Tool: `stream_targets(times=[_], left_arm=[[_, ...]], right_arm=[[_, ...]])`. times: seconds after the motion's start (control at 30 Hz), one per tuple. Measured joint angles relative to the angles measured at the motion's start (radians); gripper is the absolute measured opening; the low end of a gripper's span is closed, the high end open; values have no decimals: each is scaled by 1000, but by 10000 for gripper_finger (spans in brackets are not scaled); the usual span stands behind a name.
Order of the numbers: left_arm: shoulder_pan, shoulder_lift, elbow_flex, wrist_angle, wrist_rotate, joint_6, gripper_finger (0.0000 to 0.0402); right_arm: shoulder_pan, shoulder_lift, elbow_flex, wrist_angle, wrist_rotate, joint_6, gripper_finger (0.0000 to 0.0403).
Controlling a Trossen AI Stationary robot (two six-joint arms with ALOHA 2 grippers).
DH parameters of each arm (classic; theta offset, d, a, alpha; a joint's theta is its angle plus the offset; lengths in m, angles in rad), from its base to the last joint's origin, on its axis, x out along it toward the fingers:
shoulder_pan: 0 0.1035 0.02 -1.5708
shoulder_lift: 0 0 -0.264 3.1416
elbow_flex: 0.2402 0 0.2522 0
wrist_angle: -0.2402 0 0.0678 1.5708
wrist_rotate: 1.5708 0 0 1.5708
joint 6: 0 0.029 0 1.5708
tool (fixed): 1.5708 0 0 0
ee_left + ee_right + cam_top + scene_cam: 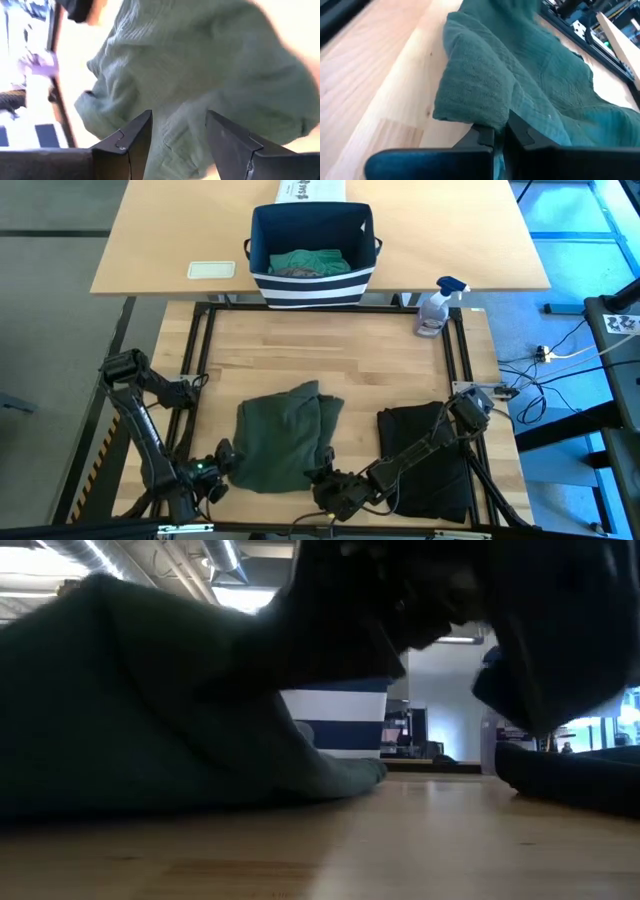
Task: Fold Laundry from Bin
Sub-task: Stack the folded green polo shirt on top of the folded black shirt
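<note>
A dark green garment (285,435) lies crumpled on the wooden bench (330,355), with a black garment (430,455) beside it. The right gripper (500,134) is clenched on the green garment's near edge. The left gripper (175,137) moves above its left part with fingers apart and nothing between them. The bin (312,250), holding more laundry (308,262), stands well beyond.

Green garment (210,75) crumpled on pale table (85,30), lying below parted, empty fingers (132,142) of left gripper (177,145).
</note>
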Motion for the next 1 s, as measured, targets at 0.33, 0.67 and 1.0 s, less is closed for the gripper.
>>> stream_targets(times=[0.33,0.67,1.0], left_arm=[[2,11,69,256,104,-192,179],[29,134,69,317,157,-412,179],[31,167,69,277,159,-521,179]], right_arm=[[-3,0,47,-15,82,84,7],[-33,-18,50,-29,98,161,7],[-71,-38,50,-34,92,208,7]])
